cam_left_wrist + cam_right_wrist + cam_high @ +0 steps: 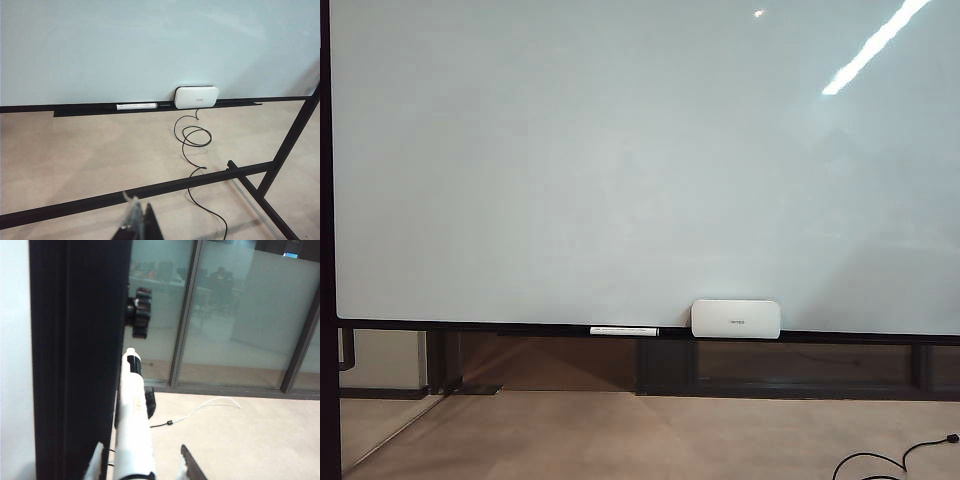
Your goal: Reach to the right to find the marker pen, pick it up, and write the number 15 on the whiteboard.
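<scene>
The right gripper straddles the marker pen beside the whiteboard frame, jaws apparently not clenched yet; the left gripper waits below the board, shut and empty.

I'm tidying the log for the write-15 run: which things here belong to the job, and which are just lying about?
Job:
- marker pen, between the right gripper's parted jaws, beside the board's dark frame
- whiteboard, nothing written yet

Lying about:
- eraser block on the bottom rail
- second pen on the rail beside it
- black cable on the floor
- left gripper, idle, facing the board
</scene>
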`<state>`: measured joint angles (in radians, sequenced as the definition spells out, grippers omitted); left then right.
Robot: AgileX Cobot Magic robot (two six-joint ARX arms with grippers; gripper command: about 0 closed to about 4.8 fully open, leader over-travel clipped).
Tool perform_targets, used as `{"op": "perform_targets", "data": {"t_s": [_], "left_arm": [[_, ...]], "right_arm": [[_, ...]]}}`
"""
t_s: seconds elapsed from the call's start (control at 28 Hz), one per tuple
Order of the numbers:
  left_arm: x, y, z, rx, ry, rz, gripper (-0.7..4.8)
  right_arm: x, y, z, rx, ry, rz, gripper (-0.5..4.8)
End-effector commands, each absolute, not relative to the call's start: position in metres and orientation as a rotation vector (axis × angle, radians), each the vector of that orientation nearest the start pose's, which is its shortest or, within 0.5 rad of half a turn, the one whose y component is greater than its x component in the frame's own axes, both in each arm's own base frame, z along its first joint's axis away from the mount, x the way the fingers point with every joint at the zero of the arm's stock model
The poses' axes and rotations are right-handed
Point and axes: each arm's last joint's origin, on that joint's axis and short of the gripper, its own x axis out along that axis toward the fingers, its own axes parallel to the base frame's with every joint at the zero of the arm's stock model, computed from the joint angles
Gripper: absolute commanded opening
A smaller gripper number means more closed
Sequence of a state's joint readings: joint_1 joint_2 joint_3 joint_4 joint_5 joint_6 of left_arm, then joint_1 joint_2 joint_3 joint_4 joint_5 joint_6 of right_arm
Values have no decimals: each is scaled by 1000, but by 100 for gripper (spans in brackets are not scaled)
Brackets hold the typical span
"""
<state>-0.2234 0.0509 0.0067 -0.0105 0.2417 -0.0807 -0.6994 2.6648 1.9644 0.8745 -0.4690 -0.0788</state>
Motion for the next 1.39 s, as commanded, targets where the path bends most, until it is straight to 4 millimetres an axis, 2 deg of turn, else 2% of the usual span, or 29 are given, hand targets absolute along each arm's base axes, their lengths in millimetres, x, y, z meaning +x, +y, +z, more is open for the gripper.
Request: {"op": "perform_targets", "data": {"t_s": [0.04, 0.21, 0.29, 0.36, 0.46, 0.93, 1.04, 1.39], "left_arm": [[96, -28, 163, -82, 55, -449, -5], [96, -28, 163, -82, 53, -442, -6], [96, -28, 163, -82, 52, -442, -5], [96, -28, 163, -82, 52, -443, -5], [96, -28, 163, -82, 52, -443, -5], [96, -28, 163, -82, 53, -443, -5], [96, -28, 163, -85, 54, -443, -5], [96, -28, 163, -85, 53, -443, -5]], "right_arm": [[447, -359, 137, -198, -171, -240, 139], [447, -359, 137, -198, -172, -244, 44], [447, -359, 137, -198, -172, -244, 39], [447, -359, 137, -198, -172, -243, 41], [447, -358, 138, -202, -178, -239, 109], [446, -358, 139, -207, -186, -241, 109], [446, -358, 138, -205, -182, -240, 161], [446, -359, 138, -199, -177, -263, 157]]}}
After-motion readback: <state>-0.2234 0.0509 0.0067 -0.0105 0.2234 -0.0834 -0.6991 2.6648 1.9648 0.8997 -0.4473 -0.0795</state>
